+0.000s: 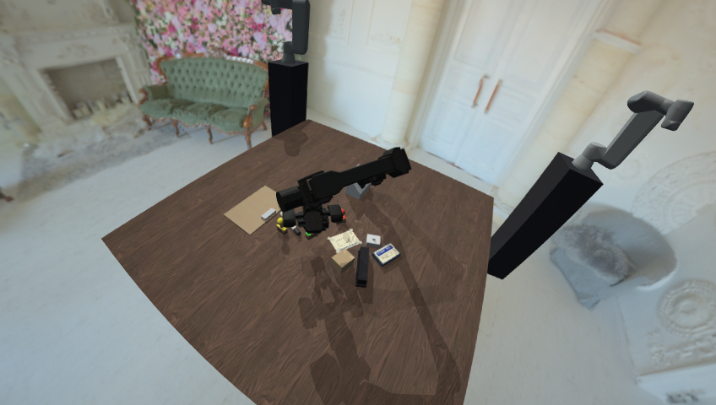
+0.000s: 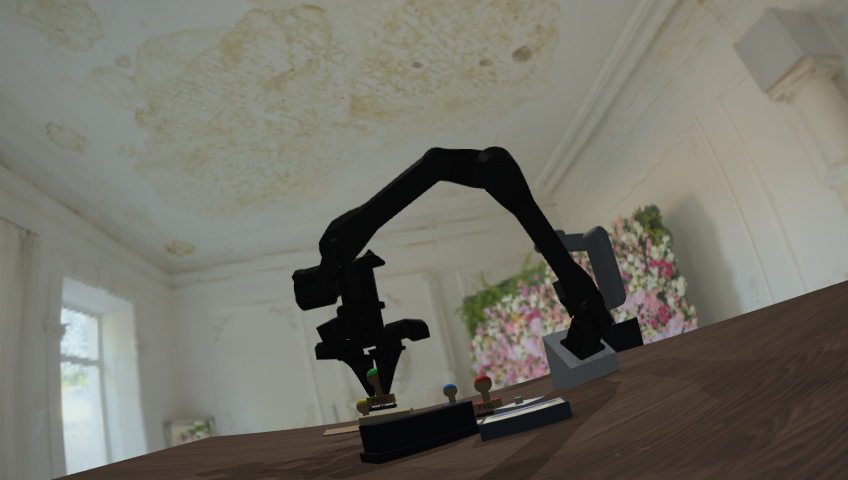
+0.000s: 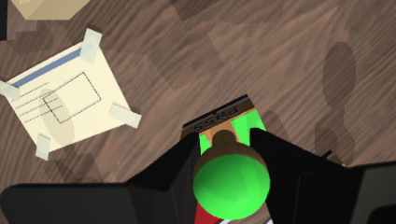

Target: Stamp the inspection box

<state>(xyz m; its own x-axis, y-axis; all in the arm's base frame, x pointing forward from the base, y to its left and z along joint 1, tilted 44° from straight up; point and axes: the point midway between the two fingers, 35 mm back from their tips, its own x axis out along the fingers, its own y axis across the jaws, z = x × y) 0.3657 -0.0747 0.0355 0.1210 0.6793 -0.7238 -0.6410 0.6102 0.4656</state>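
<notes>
My gripper [image 2: 377, 392] [image 3: 224, 138] is shut on the PASS stamp [image 1: 308, 234] [image 2: 380, 399] [image 3: 232, 184], gripping its handle below the green knob. The stamp is held upright, low over the bench, to one side of the card. The red ink pad [image 3: 204, 216] shows only as a sliver behind the stamp in the wrist view; whether they touch is hidden. The card [image 1: 344, 240] [image 3: 105, 105] is taped at its corners. Its inspection box [image 3: 91, 85] shows a thin outline and no visible print; a shadow falls over part of it.
A yellow-knobbed stamp [image 1: 280, 220] [image 2: 362, 406] and a dark-ended marker [image 1: 296, 230] lie near the gripper. The FAIL stamp [image 2: 483, 383] and blue-knobbed stamp [image 2: 449, 390] stand nearby. A tan block [image 1: 343, 261], long black object [image 1: 362, 266], white block [image 1: 373, 240] and blue-white box [image 1: 386, 255] surround the card.
</notes>
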